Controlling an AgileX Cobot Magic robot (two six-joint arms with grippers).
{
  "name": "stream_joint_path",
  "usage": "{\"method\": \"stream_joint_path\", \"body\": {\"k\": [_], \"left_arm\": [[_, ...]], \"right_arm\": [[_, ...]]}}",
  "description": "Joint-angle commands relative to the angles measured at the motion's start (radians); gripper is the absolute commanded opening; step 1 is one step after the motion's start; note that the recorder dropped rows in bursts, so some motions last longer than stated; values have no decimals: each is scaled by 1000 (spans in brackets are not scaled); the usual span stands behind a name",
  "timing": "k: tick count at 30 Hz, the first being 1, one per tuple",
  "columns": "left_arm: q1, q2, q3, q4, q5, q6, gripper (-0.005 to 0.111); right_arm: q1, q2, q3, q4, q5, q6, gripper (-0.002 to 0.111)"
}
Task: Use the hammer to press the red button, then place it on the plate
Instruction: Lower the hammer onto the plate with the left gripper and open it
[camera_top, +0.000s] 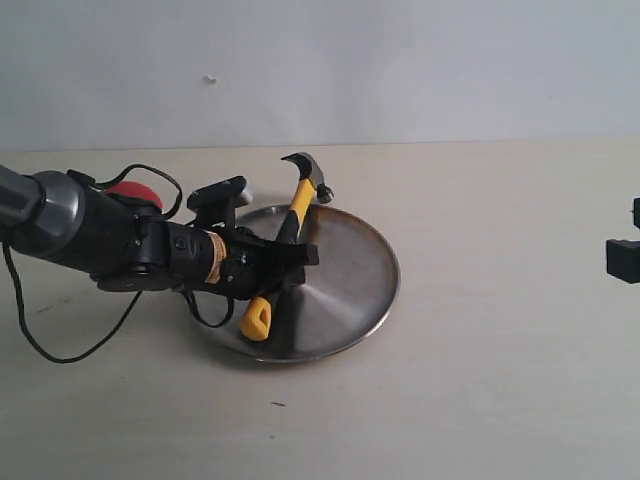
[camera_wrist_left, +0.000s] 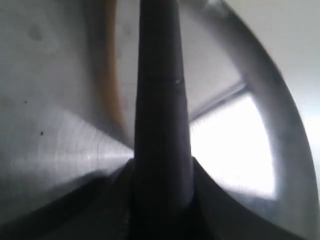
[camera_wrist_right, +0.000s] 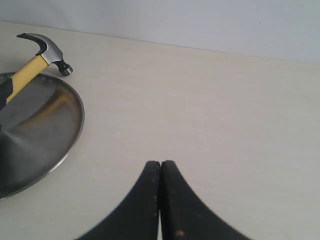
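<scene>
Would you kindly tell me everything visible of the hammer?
The hammer is a claw hammer with a dark metal head and a yellow handle with a black grip section. The left gripper clamps its mid-handle. It slants over the plate, head past the far rim, yellow butt by the near rim; contact with the plate is unclear.

Exterior view: left arm is covering most of red button; only 1 red sliver is showing. Left gripper is hiding the mid-handle of hammer and the left rim of plate. Right gripper is being cropped by the right edge. Left wrist view is blurring throughout, with the handle lettering unreadable. Right wrist view is cropping plate and hammer handle at its edge.
</scene>
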Motion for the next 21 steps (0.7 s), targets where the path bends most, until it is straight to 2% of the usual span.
{"method": "stream_joint_path", "body": {"k": [1, 21], "left_arm": [[-26, -29, -22, -5, -8, 3, 0], [-27, -44, 0, 73, -22, -49, 1]], "right_arm": [[-3, -7, 5, -2, -5, -1, 0], [-3, -7, 5, -2, -5, -1, 0]]}}
